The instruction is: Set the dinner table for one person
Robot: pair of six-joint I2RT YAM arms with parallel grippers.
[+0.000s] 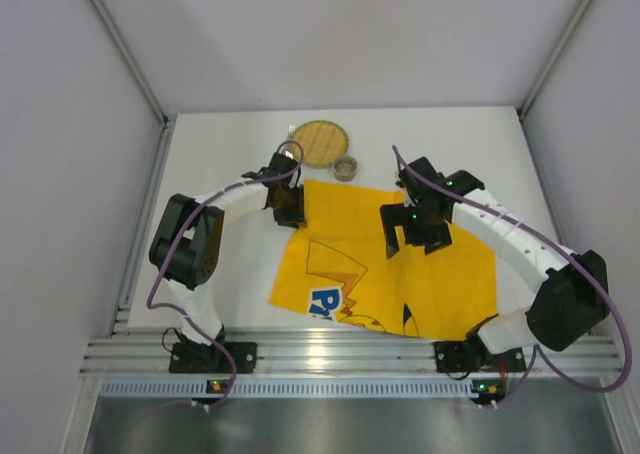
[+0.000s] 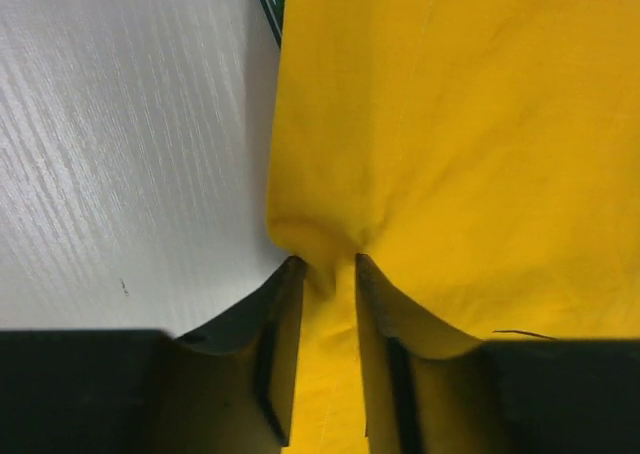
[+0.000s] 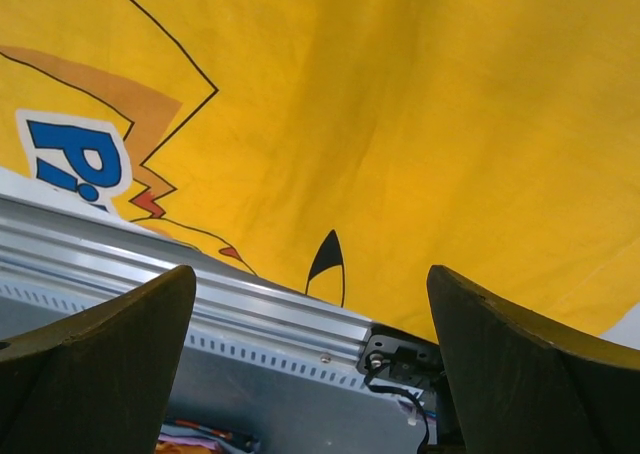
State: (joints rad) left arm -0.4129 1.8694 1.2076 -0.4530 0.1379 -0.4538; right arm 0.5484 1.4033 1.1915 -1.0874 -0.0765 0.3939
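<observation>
left gripper (image 2: 325,264) pinches the yellow cloth mat (image 1: 400,284) near its far left corner. right gripper (image 3: 310,274) hangs spread above the mat. dinner table (image 1: 210,174) lies beneath, ribbed rail (image 1: 330,349) along its near edge.

A cloth mat (image 1: 400,274) lies on the bench (image 1: 200,164), its near edge reaching the rail (image 1: 330,359) along the bench's near side. Beyond the mat's far left corner lies a round woven mat (image 1: 318,142), with a small cup (image 1: 345,167) just beside it on the right. The left gripper (image 1: 290,214) is at that corner.
</observation>
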